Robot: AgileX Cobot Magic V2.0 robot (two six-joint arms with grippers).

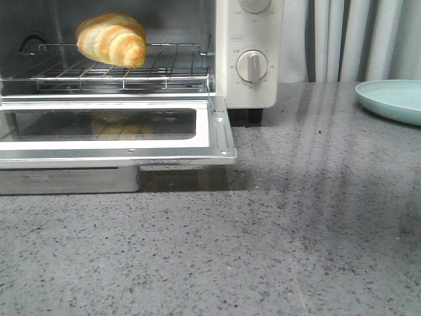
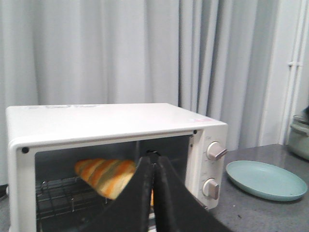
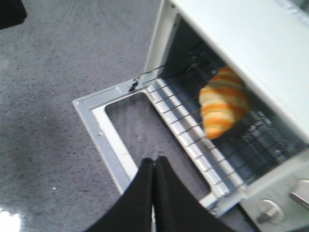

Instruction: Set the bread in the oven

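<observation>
1. We see the bread lying on the wire rack inside the oven, whose door hangs open and flat.
2. We judge the roll light, soft under its glossy crust and easily crushed; any regrasp should span its thick middle, gently.
3. The left gripper and right gripper are both clenched on nothing, clear of the oven.
4. A pale green plate sits well apart on the grey counter.
</observation>
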